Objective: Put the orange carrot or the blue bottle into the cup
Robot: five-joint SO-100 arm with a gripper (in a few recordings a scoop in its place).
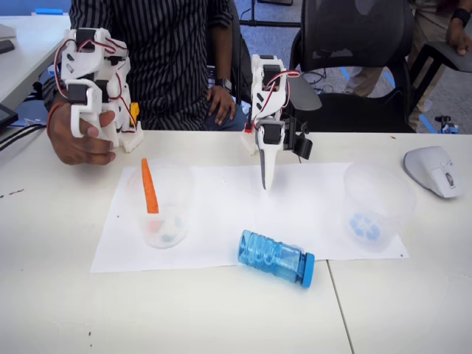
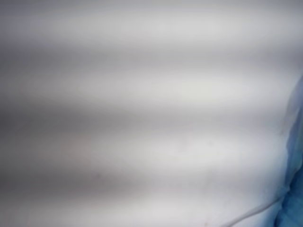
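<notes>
Nearest to me in the fixed view, the blue bottle [image 1: 276, 257] lies on its side on the white table [image 1: 184, 310], at the near edge of a sheet of white paper [image 1: 221, 199], its blue cap pointing right and toward me. Farther back on the left of the paper stands the cup [image 1: 161, 208], clear plastic with a red and green mark on its base. The orange carrot [image 1: 149, 186] is inside it, standing up and leaning against the wall. A second clear cup [image 1: 375, 208] stands on the right side of the paper, well apart from the first. To its right, off the paper, sits a grey computer mouse [image 1: 434, 170]. Beyond the bottle, at the middle of the paper, my gripper [image 1: 267, 177] points straight down, tip at or just above the paper. Its white fingers look pressed together, holding nothing. Behind the table sits a person in a striped shirt [image 1: 169, 51]. My wrist view is a pale blur with a blue smear at its right edge.
</notes>
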